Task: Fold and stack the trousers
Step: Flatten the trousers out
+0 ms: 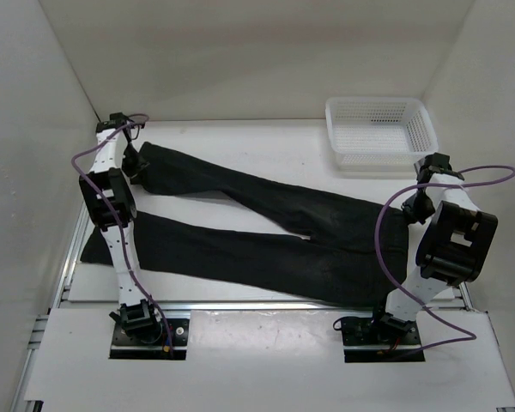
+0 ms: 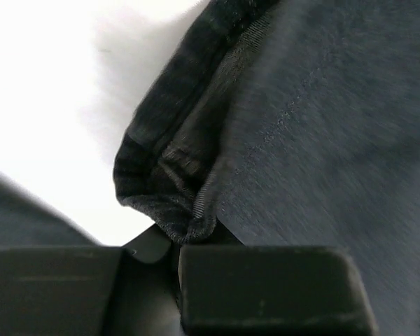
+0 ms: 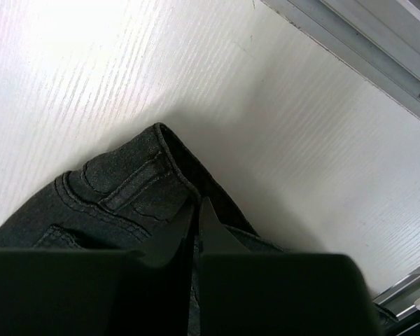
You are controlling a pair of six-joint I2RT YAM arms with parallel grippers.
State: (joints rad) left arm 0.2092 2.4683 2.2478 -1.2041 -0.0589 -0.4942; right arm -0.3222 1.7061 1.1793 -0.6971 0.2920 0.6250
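The black trousers (image 1: pixel 266 232) lay spread across the white table (image 1: pixel 266 137), the 2 legs pointing left and the waistband (image 3: pixel 126 182) at the right. The far leg (image 1: pixel 206 182) ran from the far-left corner down to the crotch near the middle. The near leg (image 1: pixel 197 253) lay closer to the arm bases, its end reaching the table's left edge. The 2 legs were apart at the left and met toward the right.

The left pincer (image 1: pixel 136 165) was at the end of the far leg. In the left wrist view its 2 fingers stood pressed narrow together, with a bunched fold of the hem (image 2: pixel 161 189) nipped between their tips. The cloth above the nip rose in a loose roll, ribbed at the edge.

The right pincer (image 1: pixel 419 204) was at the right end of the trousers, by the waistband. In the right wrist view its fingers were likewise narrow, closed on the edge of the waistband next to its corner. A stitched belt loop (image 3: pixel 129 187) lay just left of the nip. The cloth around it was lifted off the table.

A white mesh basket (image 1: pixel 379 129) sat at the far-right of the table, apart from the trousers and just beyond the right pincer.
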